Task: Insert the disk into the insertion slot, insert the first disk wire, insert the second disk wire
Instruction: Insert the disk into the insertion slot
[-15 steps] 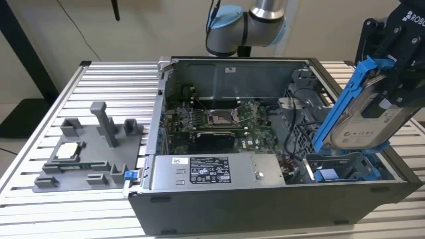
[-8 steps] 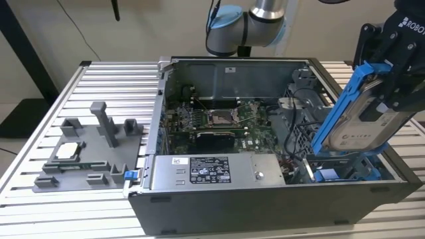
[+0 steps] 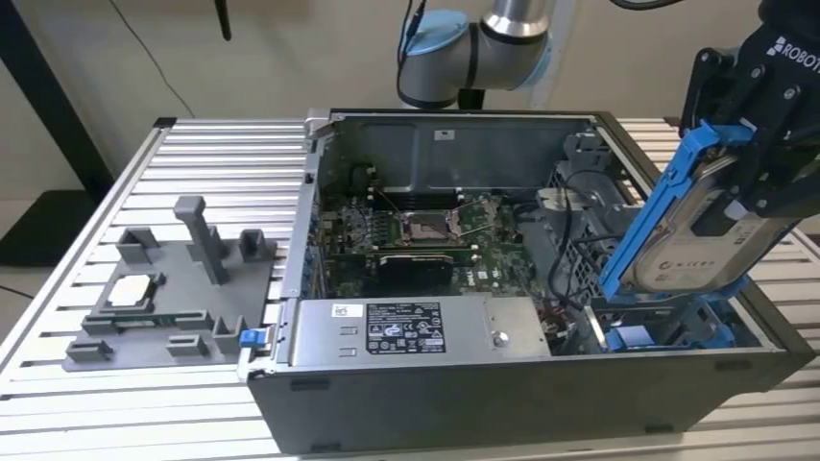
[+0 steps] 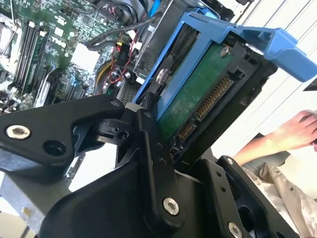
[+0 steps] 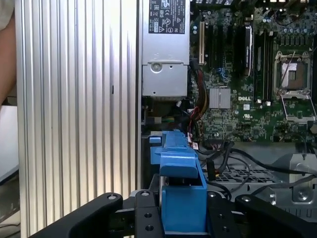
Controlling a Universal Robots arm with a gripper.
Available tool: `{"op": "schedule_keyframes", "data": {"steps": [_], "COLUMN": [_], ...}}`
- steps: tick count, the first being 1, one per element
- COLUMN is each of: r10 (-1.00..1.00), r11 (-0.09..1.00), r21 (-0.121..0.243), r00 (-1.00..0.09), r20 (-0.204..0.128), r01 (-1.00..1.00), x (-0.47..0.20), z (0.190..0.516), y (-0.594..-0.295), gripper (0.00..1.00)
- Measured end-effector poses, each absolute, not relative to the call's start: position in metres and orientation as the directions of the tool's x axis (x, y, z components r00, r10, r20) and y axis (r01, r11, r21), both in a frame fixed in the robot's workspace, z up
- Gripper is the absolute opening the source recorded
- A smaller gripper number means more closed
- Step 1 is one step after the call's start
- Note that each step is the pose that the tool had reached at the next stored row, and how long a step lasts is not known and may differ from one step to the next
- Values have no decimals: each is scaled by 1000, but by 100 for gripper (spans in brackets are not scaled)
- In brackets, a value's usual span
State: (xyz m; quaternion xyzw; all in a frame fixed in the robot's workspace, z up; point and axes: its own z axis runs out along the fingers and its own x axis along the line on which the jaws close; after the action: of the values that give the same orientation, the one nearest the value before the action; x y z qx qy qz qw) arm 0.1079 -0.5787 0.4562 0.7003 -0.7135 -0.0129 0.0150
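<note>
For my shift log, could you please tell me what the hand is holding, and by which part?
The hand holds the disk, clamped on both sides of the upper end of its blue carrier frame.

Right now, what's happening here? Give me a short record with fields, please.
Holding: gripper clamped on the disk
Disk pose: tilted, lower end at the insertion slot, not seated
Setting: open computer case on a slatted table
Bystander: a hand in the second wrist view

Silver-grey disk (image 3: 711,230) (blue carrier (image 3: 647,216)), green motherboard (image 3: 494,254)
</note>
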Motion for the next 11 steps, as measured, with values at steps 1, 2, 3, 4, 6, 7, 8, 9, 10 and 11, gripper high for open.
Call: {"op": "schedule_keyframes", "data": {"steps": [1, 2, 3, 4, 6, 7, 8, 9, 10, 11], "r10": [-1000, -1000, -1000, -1000, -1000, -1000, -1000, -1000, -1000, -1000], "r11": [19, 19, 19, 19, 19, 19, 19, 19, 19, 19], "r21": [39, 39, 39, 39, 39, 39, 39, 39, 39, 39], "r00": [-19, -19, -19, -19, -19, -19, -19, -19, -19, -19], "r20": [3, 3, 3, 3, 3, 3, 3, 3, 3, 3], "r01": [-999, -999, -999, -999, -999, -999, -999, -999, -999, -999], "x": [108, 108, 108, 108, 108, 108, 108, 108, 108, 108], "z": [456, 456, 456, 455, 454, 453, 452, 451, 451, 450], "y": [-579, -579, -579, -579, -579, -579, -579, -579, -579, -579], "gripper": [0, 0, 0, 0, 0, 0, 0, 0, 0, 0]}}
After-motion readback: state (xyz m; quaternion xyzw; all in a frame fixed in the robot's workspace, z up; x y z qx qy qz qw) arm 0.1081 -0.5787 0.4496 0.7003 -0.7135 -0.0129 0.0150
